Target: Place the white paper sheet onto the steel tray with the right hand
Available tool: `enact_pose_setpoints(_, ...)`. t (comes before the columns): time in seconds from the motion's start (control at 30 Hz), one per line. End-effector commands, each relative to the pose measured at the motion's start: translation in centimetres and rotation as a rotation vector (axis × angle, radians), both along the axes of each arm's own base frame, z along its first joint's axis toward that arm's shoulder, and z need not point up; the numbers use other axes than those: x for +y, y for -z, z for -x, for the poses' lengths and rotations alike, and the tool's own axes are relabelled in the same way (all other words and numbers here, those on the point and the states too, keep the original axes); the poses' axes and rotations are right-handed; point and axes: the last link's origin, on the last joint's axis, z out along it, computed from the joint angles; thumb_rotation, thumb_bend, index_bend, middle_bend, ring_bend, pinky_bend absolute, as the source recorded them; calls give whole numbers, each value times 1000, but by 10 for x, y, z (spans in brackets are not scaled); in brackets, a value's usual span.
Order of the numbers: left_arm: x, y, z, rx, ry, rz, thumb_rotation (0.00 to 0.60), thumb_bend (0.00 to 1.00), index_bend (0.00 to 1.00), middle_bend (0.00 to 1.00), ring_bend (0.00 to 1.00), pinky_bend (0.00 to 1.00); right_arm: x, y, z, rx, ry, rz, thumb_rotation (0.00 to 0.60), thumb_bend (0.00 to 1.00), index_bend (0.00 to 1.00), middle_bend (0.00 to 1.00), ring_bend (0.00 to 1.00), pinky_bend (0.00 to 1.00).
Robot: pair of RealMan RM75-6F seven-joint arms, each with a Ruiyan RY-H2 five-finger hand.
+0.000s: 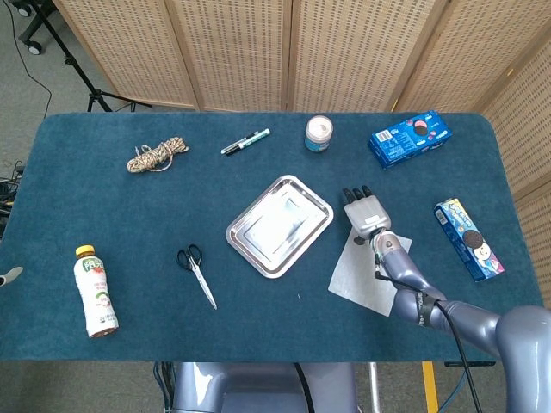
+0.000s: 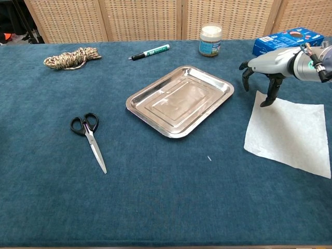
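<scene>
The white paper sheet [image 1: 362, 277] [image 2: 289, 133] lies flat on the blue tablecloth, right of the steel tray [image 1: 280, 225] [image 2: 180, 99]. My right hand [image 1: 365, 210] [image 2: 264, 68] hovers over the sheet's far left corner, palm down with fingers spread and curved downward. A fingertip [image 2: 264, 103] comes down to the sheet's top edge; I cannot tell whether it touches. Nothing is held in that hand. The tray is empty. My left hand is out of both views.
Scissors [image 1: 197, 274] [image 2: 89, 134] lie left of the tray. At the back are a marker [image 1: 244, 141], a jar [image 1: 318, 133], a rope coil [image 1: 157, 156] and a blue cookie box [image 1: 411, 137]. Another cookie box [image 1: 468, 238] lies at right, a bottle [image 1: 95, 292] at front left.
</scene>
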Motion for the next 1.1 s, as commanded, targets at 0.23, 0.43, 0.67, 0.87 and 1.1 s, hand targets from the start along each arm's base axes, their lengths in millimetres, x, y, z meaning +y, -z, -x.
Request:
enact_pose_setpoints(0.23, 0, 0, 0, -4, -1, -1, 600, 0, 0, 0, 0, 0, 0, 2, 2, 18, 15, -5, 600, 311, 432, 0, 0, 0)
enact_pose_setpoints(0.43, 0, 0, 0, -5, 0, 2, 600, 0, 0, 0, 0, 0, 0, 3, 6, 24, 23, -5, 600, 348, 462, 0, 0, 0)
enact_pose_setpoints(0.67, 0, -1, 0, -5, 0, 1, 600, 0, 0, 0, 0, 0, 0, 5, 7, 20, 24, -9, 600, 382, 544, 0, 0, 0)
enact_pose_setpoints(0.87, 0, 0, 0, -6, 0, 2, 600, 0, 0, 0, 0, 0, 1, 5, 8, 4, 24, -9, 600, 410, 603, 0, 0, 0)
enact_pose_setpoints(1.1, -1, 0, 0, -7, 2, 2, 600, 0, 0, 0, 0, 0, 1, 1, 10, -29, 22, -1, 600, 464, 635, 0, 0, 0)
